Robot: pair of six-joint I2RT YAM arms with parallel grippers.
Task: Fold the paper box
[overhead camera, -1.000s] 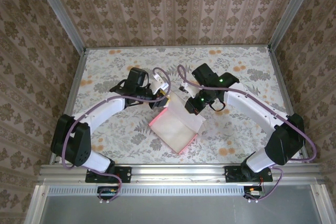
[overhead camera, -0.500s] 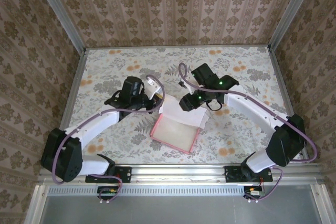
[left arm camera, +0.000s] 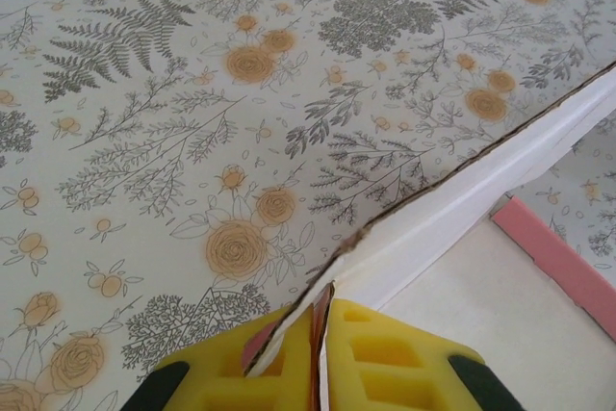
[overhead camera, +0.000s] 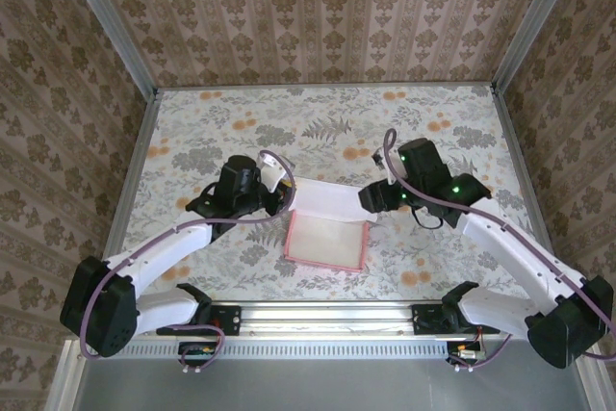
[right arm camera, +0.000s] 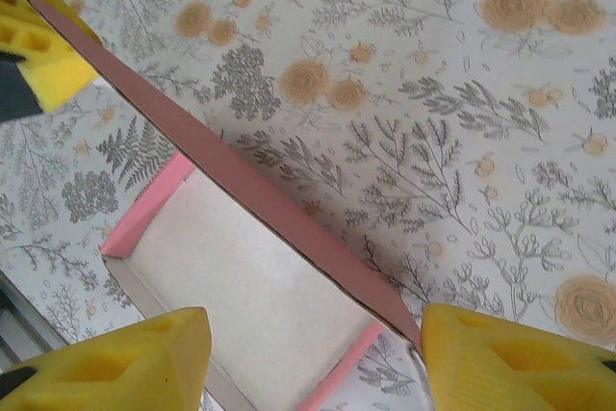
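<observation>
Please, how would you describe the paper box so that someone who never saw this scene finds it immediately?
Start from the flower-patterned table and look between the two white arms. There lies the thin cardboard paper box, pale off-white inside with pink edges. Its plain faces stand out, and the left gripper pinches its back flap.

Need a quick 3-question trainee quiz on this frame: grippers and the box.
1. True or false: the left gripper is pinched shut on an edge of the paper box.
2. Pick one: the right gripper is A) open, B) shut on the box, C) shut and empty.
3. Short answer: what colour is the box's outer face?

Key: 1 true; 2 A; 3 pink.
</observation>
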